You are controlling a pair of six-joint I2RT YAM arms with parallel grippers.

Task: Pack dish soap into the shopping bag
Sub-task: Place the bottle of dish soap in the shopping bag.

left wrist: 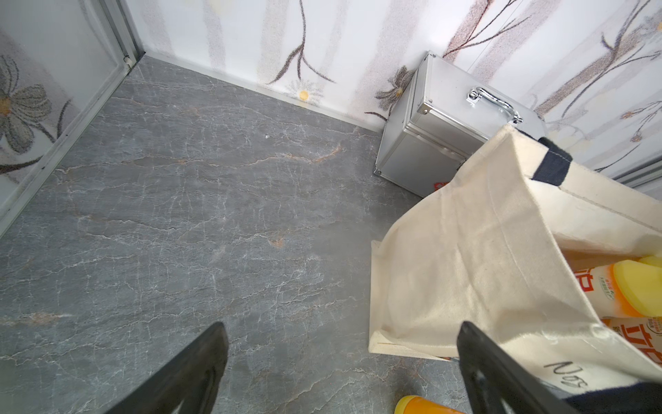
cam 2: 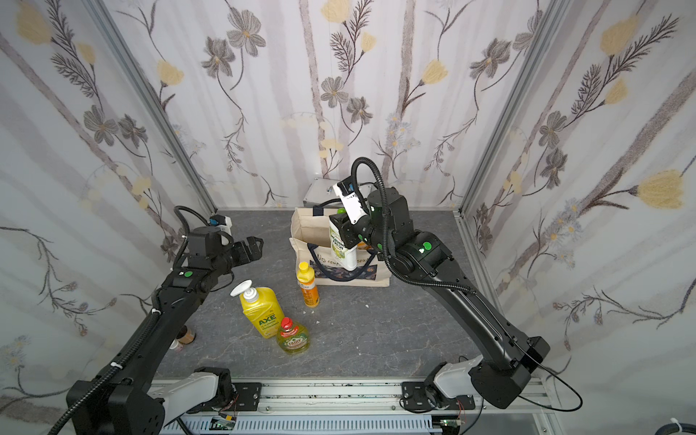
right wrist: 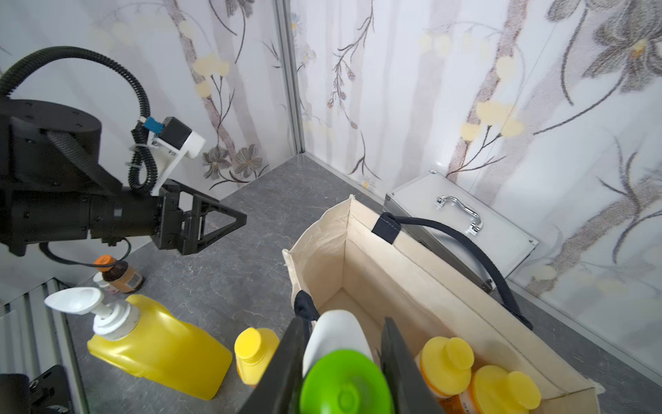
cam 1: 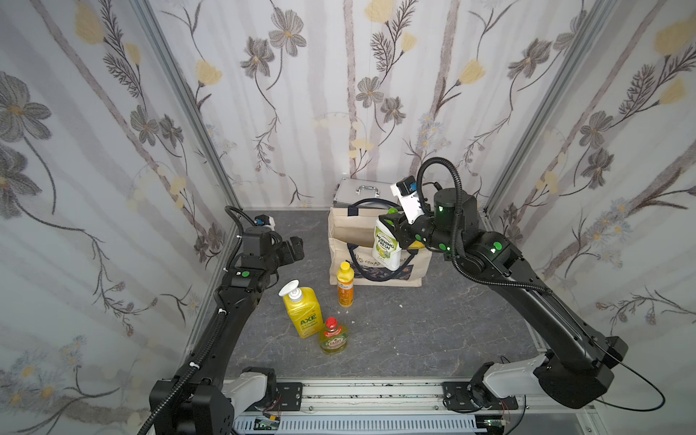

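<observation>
1. Dish soap, white bottle with green cap [cam 1: 386, 244] [cam 2: 343, 246] [right wrist: 336, 333]: clamped near its neck in the right pincer [cam 1: 393, 222] [right wrist: 344, 322], cap up, label toward the top views.
2. It hangs in the air over the open top of the shopping bag [cam 1: 341, 241] [cam 2: 305, 229] [left wrist: 465, 233] [right wrist: 394, 272], close to the bag's front rim. Base hidden, can't tell how low it sits.
3. Bag stands upright near the far edge of the counter [cam 1: 414, 331], mouth open, one dark handle draped back.
4. Inside the bag: at least two orange bottles with yellow caps [right wrist: 446, 362] [left wrist: 609, 283], at the bag's right end.
5. One more orange bottle [cam 1: 345, 286] [cam 2: 308, 286] [right wrist: 250, 344] stands on the counter just in front of the bag's front left corner.
6. Yellow pump bottle "AXE" [cam 1: 303, 312] [cam 2: 261, 312] [right wrist: 161, 351] stands left of counter centre, nearer the near edge than the orange one.
7. Small red-capped "Fairy" bottle [cam 1: 333, 339] [cam 2: 293, 339] just beside the pump bottle, on its near-edge side.
8. Left pincer [cam 1: 292, 246] [cam 2: 252, 244] [left wrist: 342, 326] has its fingers wide apart, empty, above the counter left of the bag.
9. Silver metal case [cam 1: 361, 190] [left wrist: 447, 107] [right wrist: 465, 222] sits right behind the bag at the far edge.
10. Small brown jar with orange lid [right wrist: 120, 274] [cam 2: 184, 335] by the left edge, under the left arm.
</observation>
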